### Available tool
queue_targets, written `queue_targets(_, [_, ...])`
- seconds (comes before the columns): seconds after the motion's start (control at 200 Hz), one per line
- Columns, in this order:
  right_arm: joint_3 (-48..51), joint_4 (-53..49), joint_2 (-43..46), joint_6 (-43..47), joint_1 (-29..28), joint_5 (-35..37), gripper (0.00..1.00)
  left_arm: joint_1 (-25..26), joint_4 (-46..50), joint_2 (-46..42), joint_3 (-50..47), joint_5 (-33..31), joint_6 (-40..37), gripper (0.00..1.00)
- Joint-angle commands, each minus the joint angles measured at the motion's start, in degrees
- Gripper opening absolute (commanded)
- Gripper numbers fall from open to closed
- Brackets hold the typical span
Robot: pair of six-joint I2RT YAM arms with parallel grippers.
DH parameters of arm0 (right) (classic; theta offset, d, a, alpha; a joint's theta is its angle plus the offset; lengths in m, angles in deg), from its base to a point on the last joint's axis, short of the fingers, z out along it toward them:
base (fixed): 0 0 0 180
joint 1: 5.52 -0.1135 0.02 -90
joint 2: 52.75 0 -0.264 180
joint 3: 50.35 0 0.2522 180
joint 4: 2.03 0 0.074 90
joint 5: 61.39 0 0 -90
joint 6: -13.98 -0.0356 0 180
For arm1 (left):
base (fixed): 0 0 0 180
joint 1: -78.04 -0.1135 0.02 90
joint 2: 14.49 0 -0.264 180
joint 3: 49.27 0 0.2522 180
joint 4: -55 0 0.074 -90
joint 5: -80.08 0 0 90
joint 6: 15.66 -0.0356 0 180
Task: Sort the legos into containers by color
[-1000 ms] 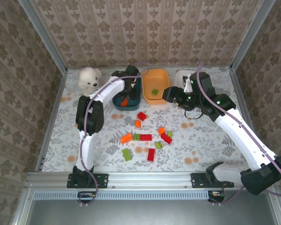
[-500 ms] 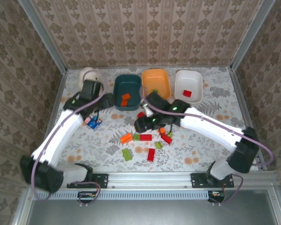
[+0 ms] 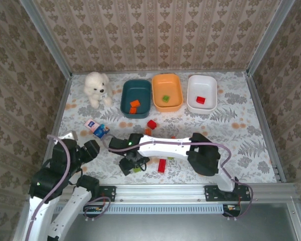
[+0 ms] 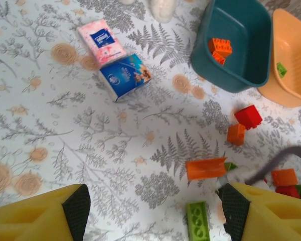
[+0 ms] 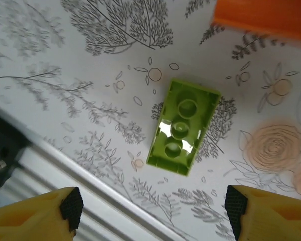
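Right jaws spread over green lego (image 5: 183, 126); left jaws spread

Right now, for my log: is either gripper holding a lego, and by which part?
Nothing is held: left gripper and right gripper both stand open.

Tubs (image 3: 166, 76) in a row behind bricks (image 3: 162, 165), bear (image 3: 96, 86) left of them

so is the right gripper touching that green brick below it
Apart. In the right wrist view the green brick lies flat with bare tabletop between it and both fingers of the open right gripper.
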Motion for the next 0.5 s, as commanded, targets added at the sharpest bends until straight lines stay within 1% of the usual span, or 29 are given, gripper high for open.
queue_targets(0.0, [-2.72, -5.12, -2.87, -5.59, 0.41, 3.66, 0.78, -0.49, 5.37, -1.65, 3.31, 0.83, -2.28, 0.73])
queue_targets(0.125, [-3.38, -3.71, -5.65, -7.54, -0.11, 3.63, 0.74, -0.40, 6.39, -3.32, 4.90, 1.42, -4.05, 0.73])
queue_targets(0.2, [-3.74, -3.18, -7.00, -8.59, -0.30, 4.03, 0.70, -0.42, 6.57, -3.80, 5.54, 2.30, -4.99, 0.73])
queue_targets(0.41, [-3.67, -2.71, -8.43, -10.74, -0.29, 5.92, 0.46, -0.40, 6.60, -3.81, 6.56, 4.73, -7.33, 0.73])
queue_targets(0.495, [-3.62, -2.89, -8.17, -10.65, -0.29, 6.83, 0.38, -0.40, 6.16, -3.81, 6.48, 5.23, -7.68, 0.73])
